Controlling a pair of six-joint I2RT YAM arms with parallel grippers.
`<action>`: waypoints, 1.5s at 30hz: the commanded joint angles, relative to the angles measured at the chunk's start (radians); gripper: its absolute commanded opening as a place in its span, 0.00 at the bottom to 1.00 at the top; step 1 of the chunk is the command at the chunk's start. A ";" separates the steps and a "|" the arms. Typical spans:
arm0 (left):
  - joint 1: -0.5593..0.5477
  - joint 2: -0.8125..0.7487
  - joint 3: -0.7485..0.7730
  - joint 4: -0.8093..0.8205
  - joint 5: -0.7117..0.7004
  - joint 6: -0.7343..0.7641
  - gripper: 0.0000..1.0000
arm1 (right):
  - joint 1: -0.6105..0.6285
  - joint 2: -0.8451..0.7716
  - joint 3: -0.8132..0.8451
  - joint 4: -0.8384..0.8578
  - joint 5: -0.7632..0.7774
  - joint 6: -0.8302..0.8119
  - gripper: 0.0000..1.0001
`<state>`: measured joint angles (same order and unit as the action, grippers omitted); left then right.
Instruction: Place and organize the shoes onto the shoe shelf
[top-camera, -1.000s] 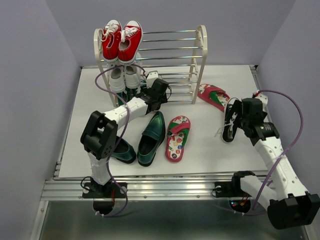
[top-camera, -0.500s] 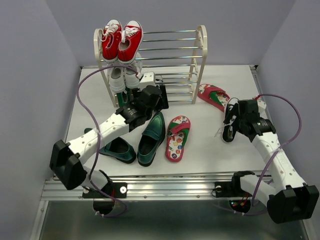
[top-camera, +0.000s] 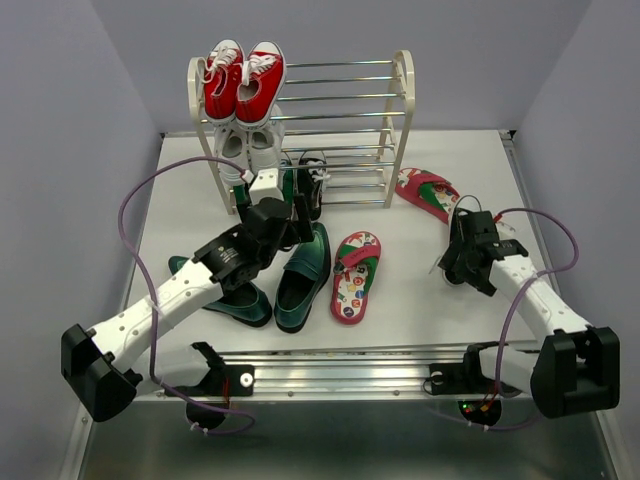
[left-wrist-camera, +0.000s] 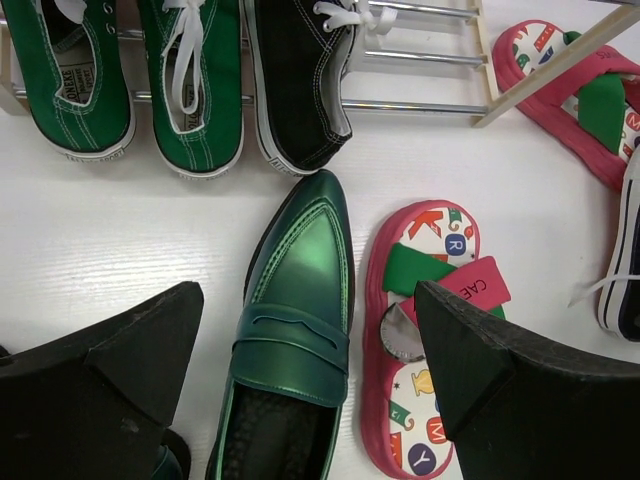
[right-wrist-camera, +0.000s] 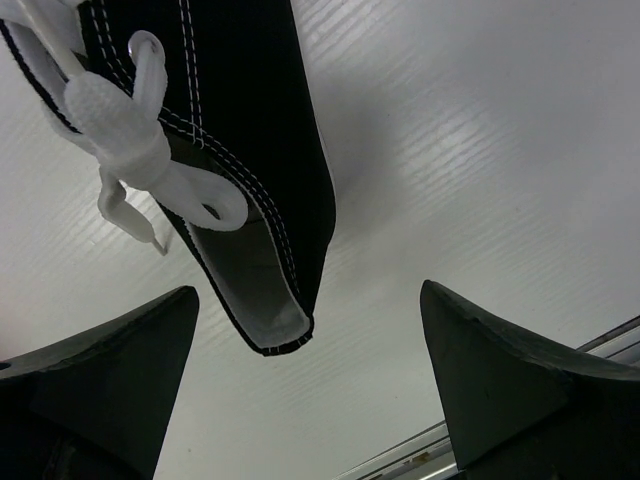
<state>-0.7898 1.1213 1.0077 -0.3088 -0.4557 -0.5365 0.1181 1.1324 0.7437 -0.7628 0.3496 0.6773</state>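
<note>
The shoe shelf (top-camera: 405, 90) stands at the back. One black sneaker (left-wrist-camera: 300, 80) rests on its bottom rods. My left gripper (top-camera: 292, 212) is open and empty, hovering over a green loafer (left-wrist-camera: 300, 300) that lies beside a red flip-flop (left-wrist-camera: 425, 330). The second loafer (top-camera: 230, 300) lies partly under the left arm. The other flip-flop (top-camera: 428, 192) lies right of the shelf. My right gripper (right-wrist-camera: 310, 295) is open above the heel of the second black sneaker (right-wrist-camera: 230, 130) on the table, not touching it.
Red sneakers (top-camera: 243, 78) sit on the shelf's top tier, with white sneakers (top-camera: 245, 148) on the tier below. Green sneakers (left-wrist-camera: 130, 80) rest on the bottom rods beside the black one. A metal rail (top-camera: 350, 365) runs along the table's near edge.
My left gripper has opened, left the black sneaker on the bottom tier and drawn back over the loafer. My right gripper has dropped lower over the other black sneaker.
</note>
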 joint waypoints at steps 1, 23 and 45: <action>-0.002 -0.044 -0.014 -0.016 -0.009 0.003 0.99 | -0.001 0.026 -0.021 0.098 -0.003 0.013 0.95; -0.002 -0.150 -0.084 -0.058 -0.017 -0.039 0.99 | -0.001 -0.146 0.026 0.122 -0.047 -0.139 0.01; -0.002 -0.109 -0.081 0.003 -0.035 -0.014 0.99 | -0.001 -0.249 0.309 -0.354 -0.632 -0.326 0.01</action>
<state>-0.7898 1.0149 0.9207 -0.3550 -0.4637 -0.5694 0.1184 0.8803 1.0168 -1.1225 -0.1787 0.4129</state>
